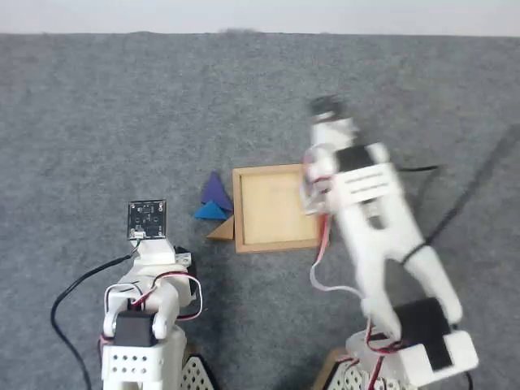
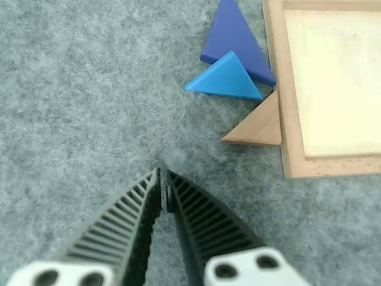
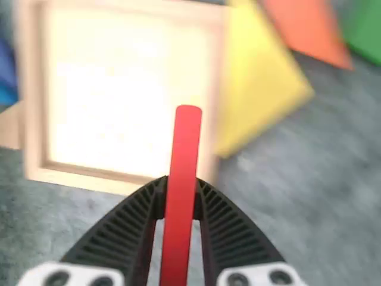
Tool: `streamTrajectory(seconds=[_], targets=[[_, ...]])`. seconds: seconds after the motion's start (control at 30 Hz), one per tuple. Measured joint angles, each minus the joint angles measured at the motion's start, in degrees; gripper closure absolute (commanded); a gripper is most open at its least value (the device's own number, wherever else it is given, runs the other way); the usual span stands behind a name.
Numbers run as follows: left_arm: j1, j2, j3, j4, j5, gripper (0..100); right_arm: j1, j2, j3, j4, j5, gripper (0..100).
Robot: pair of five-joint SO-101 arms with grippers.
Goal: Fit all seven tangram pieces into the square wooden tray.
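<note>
The square wooden tray [image 1: 276, 207] lies mid-table with nothing in it. Against its left rim sit a purple triangle [image 1: 215, 188], a blue triangle [image 1: 210, 210] and a tan triangle [image 1: 221, 230]. My left gripper [image 2: 162, 176] is shut on nothing, over bare carpet a short way from the tan triangle [image 2: 259, 125], the blue triangle [image 2: 226, 77] and the purple triangle [image 2: 235, 36]. My right gripper [image 3: 180, 186] is shut on a flat red piece [image 3: 187, 131], held on edge above the tray's rim [image 3: 36, 107]. A yellow triangle [image 3: 256, 83], an orange piece [image 3: 303, 27] and a green piece [image 3: 366, 30] lie beside the tray.
Grey carpet covers the table. The right arm [image 1: 370, 203] hangs over the tray's right edge and hides what lies there. The left arm [image 1: 146, 268] stands near the front left. A black cable [image 1: 467, 191] runs off to the right.
</note>
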Motion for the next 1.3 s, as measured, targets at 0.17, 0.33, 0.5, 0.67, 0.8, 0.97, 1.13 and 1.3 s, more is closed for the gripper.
streamTrajectory(seconds=[0.17, 0.33, 0.5, 0.67, 0.8, 0.97, 1.13, 1.3], targets=[[0.0, 0.0, 0.0, 0.0, 0.0, 99, -4.8, 8.3, -6.2, -2.9, 0.3, 99.3], [0.0, 0.0, 0.0, 0.0, 0.0, 99, -5.3, 24.7, -19.6, -2.9, -1.8, 99.3], [0.0, 0.0, 0.0, 0.0, 0.0, 99, -8.1, 34.4, -27.4, -2.9, -5.3, 99.3], [0.0, 0.0, 0.0, 0.0, 0.0, 99, -10.9, 36.0, -28.7, -4.5, -9.8, 92.4], [0.0, 0.0, 0.0, 0.0, 0.0, 99, -10.8, 36.0, -28.7, -4.9, -11.2, 79.4], [0.0, 0.0, 0.0, 0.0, 0.0, 99, -10.8, 36.0, -28.7, -4.9, -11.2, 79.4], [0.0, 0.0, 0.0, 0.0, 0.0, 99, -7.6, 36.0, -28.8, -4.4, -11.3, 79.4], [0.0, 0.0, 0.0, 0.0, 0.0, 99, -4.6, 36.0, -28.8, -1.6, -10.1, 79.4]])
